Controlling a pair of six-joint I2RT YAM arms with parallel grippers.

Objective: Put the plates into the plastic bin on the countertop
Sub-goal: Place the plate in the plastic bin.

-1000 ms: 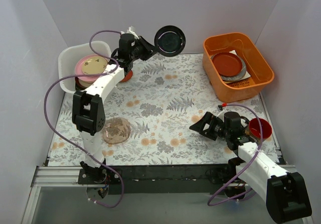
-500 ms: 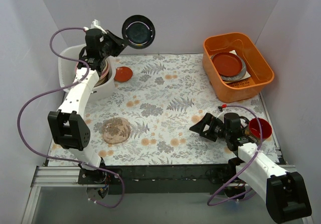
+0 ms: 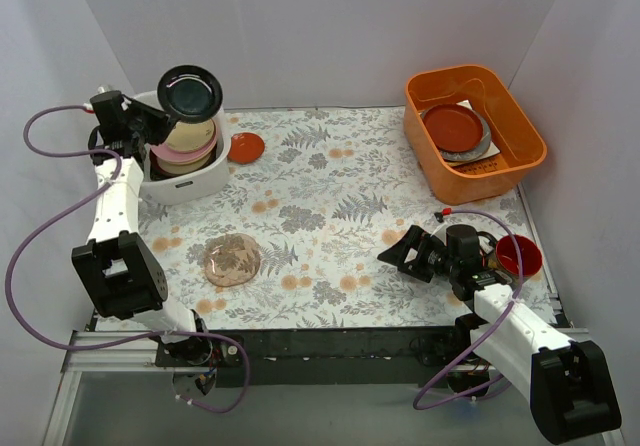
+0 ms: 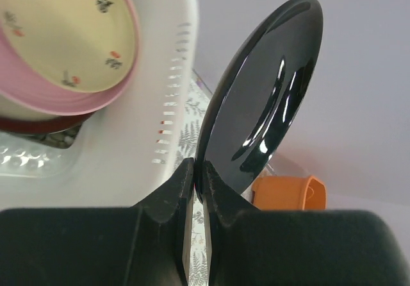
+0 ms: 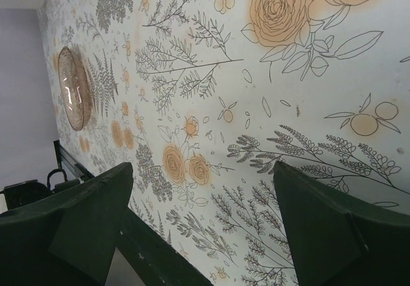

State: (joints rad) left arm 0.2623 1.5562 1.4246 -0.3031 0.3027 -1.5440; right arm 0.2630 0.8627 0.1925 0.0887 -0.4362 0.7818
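The left hand (image 4: 198,188), clamped on the rim of the black plate (image 4: 262,100), holds it tilted over the far side of the plastic bin (image 3: 188,184), just above the stacked plates (image 3: 185,138).

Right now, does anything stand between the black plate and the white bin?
Nothing visible does. The left gripper holds the black plate above the plastic bin; only the stacked plates already inside lie beneath it.

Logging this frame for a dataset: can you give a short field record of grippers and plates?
left gripper: shut on glossy black round plate, held tilted above the white translucent plastic bin
right gripper: open, empty, over the fern-printed countertop
in bin: cream round plate on pink round plate
on countertop: small orange-red round plate; brownish floral round plate
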